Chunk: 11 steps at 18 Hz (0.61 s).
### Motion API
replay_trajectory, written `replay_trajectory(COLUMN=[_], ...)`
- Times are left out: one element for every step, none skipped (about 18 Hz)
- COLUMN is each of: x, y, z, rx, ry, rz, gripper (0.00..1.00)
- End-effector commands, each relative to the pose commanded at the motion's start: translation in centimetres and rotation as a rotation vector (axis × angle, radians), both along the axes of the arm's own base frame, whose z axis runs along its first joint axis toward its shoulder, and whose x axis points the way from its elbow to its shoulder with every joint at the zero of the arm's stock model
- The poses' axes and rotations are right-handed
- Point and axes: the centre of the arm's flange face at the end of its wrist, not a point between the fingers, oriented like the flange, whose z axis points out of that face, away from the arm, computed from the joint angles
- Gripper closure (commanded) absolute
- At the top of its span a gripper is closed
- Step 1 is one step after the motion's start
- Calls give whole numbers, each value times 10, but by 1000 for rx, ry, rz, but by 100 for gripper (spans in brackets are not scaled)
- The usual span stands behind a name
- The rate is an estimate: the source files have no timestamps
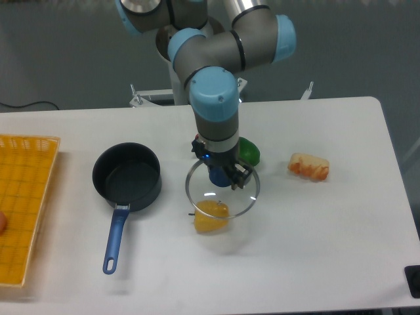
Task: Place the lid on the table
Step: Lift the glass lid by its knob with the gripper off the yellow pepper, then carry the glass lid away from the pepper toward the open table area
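The lid (223, 197) is a round clear glass disc with a thin metal rim. It is held level well above the white table (328, 236), right of the pot. My gripper (221, 176) is shut on the lid's dark blue knob, which is mostly hidden between the fingers. Through the glass I see a yellow-orange object (211, 217) lying on the table under the lid's front part. The open dark pot (127, 174) with a blue handle stands to the left, empty.
A green object (249, 151) lies just behind the gripper. An orange-and-white food item (308, 167) lies at the right. A yellow gridded tray (23, 203) sits at the left edge. A dark thing (413, 281) is at the bottom right corner.
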Motion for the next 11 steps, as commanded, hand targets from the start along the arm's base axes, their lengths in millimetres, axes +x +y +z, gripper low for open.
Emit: replay_trajectory(x=[-4,-8,-13,-15,-18,-25,-29,-31,-35,-41,-43], y=[0,-1,-2,-3,-5,-9,-11,-10,-12,-14,-13], z=[-3,-7,-14,-15,-17,-20,-23,-27,-31,-36,-39], rx=[1,0,-8,-19,-32,-37,-38,-41,-46,-47,-45], ry=[5,3,0,11,18,23,25,22,18,17,19], rz=[0,6,13,9,6,8,6,2,5,12,14], gripper=[42,44,44,44,44,44,44,44,44,44,44])
